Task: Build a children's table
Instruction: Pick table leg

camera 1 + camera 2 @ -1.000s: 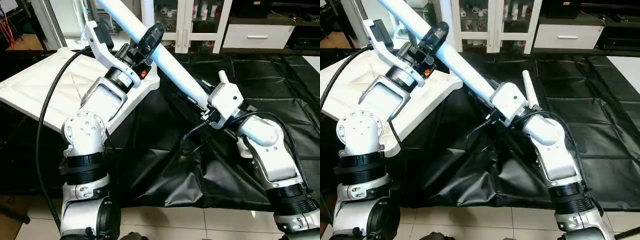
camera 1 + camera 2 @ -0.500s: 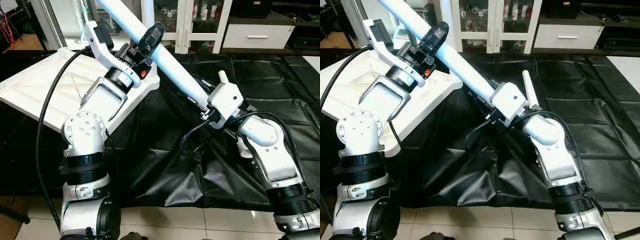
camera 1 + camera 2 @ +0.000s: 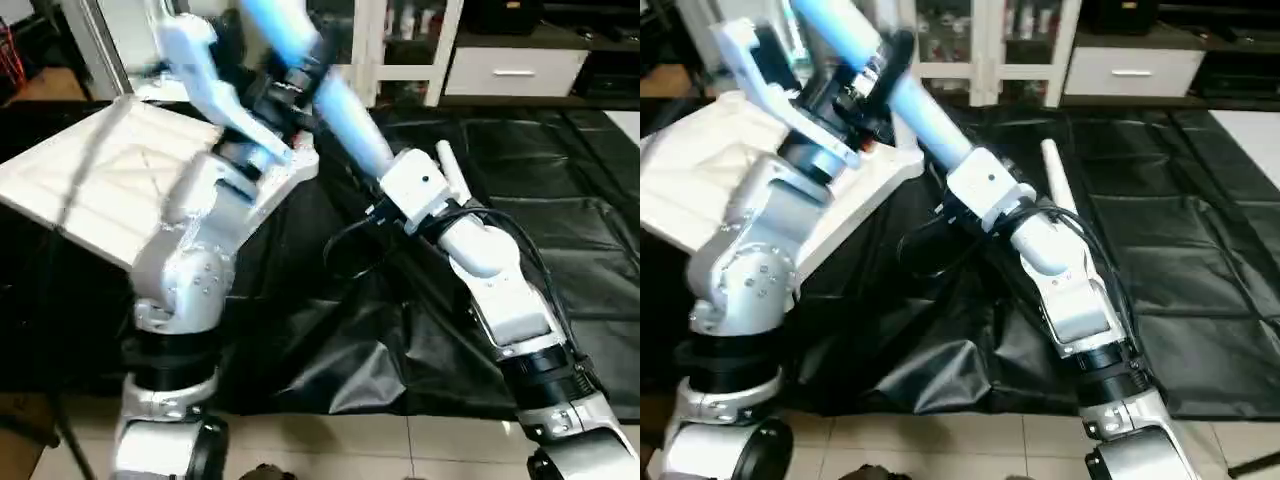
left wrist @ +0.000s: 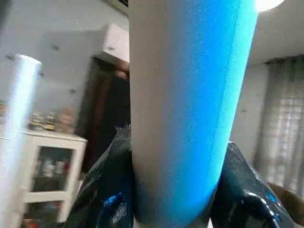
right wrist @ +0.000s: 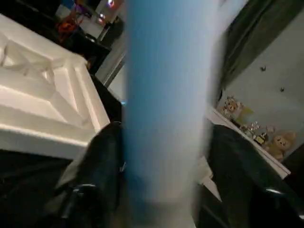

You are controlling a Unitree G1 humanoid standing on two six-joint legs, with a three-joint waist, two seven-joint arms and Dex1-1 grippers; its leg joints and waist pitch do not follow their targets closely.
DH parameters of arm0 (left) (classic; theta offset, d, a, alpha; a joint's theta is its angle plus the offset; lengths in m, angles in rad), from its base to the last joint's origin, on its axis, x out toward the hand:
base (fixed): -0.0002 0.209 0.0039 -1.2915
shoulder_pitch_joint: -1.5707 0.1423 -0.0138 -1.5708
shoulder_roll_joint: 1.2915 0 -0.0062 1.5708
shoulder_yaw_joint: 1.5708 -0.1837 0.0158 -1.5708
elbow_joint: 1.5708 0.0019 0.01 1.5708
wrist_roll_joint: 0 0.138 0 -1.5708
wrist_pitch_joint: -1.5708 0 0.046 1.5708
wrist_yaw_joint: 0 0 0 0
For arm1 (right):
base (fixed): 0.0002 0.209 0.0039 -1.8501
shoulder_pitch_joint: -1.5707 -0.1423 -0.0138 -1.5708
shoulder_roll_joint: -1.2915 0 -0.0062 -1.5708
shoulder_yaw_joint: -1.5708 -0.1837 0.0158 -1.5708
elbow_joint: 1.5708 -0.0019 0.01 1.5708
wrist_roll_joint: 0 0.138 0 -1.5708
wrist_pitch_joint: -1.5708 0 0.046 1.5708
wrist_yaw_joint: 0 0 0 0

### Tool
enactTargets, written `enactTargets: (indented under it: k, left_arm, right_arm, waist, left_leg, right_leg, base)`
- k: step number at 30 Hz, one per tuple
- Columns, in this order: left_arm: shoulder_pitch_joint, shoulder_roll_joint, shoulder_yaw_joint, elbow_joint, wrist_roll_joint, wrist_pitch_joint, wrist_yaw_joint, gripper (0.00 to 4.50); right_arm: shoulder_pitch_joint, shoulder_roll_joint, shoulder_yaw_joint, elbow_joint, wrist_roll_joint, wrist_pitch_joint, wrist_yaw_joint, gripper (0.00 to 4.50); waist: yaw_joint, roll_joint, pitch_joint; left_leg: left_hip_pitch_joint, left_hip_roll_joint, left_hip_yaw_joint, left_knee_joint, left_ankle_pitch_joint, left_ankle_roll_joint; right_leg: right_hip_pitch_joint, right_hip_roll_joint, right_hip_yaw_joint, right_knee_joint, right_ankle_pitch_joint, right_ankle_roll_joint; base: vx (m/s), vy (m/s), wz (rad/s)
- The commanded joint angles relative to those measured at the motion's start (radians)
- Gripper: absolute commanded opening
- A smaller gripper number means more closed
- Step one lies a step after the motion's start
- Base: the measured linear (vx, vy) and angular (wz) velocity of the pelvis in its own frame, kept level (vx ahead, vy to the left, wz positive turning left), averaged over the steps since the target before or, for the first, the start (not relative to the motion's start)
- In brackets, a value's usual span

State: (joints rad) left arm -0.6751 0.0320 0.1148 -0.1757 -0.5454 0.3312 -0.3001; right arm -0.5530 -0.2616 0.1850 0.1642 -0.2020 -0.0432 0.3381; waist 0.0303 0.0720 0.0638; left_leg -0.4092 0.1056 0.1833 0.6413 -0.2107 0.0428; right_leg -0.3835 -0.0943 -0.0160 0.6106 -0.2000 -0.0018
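A long white table leg (image 3: 335,95) is held slantwise above the work, gripped high up by the left gripper (image 3: 290,80) and lower down by the right gripper (image 3: 975,190). In the left wrist view the two black fingers (image 4: 107,190) are pressed against either side of the tube, so that gripper is clenched on the leg. In the right wrist view the black fingers (image 5: 102,175) stand on either side of the leg, but whether they press it or have slackened cannot be told. The white tabletop (image 3: 90,185) lies upside down on the robot's left, tilted, its ribbed underside facing up and one corner resting on the black plastic sheet (image 3: 560,180) spread over the work table; a second leg (image 3: 296,20) appears to stand upright at its far corner, partly hidden by the arm. The step in hand is judged to be bringing the leg's end to a corner socket of the tabletop. To do it well, the leg's axis should be lined up with the socket before any push is made, since a slanted entry would probably jam or lever the tilted top aside. One firm grip should be kept on the tube while the other is shifted, so the leg does not slip or swing. The loose black cables (image 3: 930,250) by the right wrist should be kept away from the socket.
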Motion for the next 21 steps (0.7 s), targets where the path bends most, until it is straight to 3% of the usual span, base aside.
enactTargets:
  k: [1,11,21]
  left_arm:
    - [-0.011,0.007,0.007,0.004,0.01,-0.019,-0.002,1.64]
    - [0.0,-0.006,-0.021,0.002,0.065,-0.118,-0.014,1.64]
    - [0.005,-0.034,-0.048,0.019,0.093,-0.184,-0.01,1.64]
  right_arm:
    - [-0.008,-0.009,-0.019,0.007,0.002,0.003,0.001,3.07]
    - [-0.049,-0.008,0.006,0.079,-0.1,-0.004,-0.114,3.88]
    - [-0.093,0.052,0.022,0.085,-0.098,-0.027,-0.142,3.91]
  waist:
    - [-0.007,-0.005,-0.076]
    - [-0.005,-0.009,-0.078]
    - [-0.006,-0.006,-0.079]
  left_leg:
    - [0.042,0.106,-0.052,-0.103,-0.186,-0.006]
    - [0.04,0.103,-0.05,-0.098,-0.16,0.002]
    - [0.041,0.105,-0.049,-0.099,-0.177,0.008]
  right_leg:
    - [0.031,-0.05,0.022,-0.045,0.022,-0.232]
    - [0.033,-0.053,0.022,-0.044,0.038,-0.238]
    - [0.032,-0.053,0.023,-0.043,0.04,-0.236]
  base:
    - [0.0,0.0,0.0]
    - [0.0,0.0,0.0]
    - [0.0,0.0,0.0]
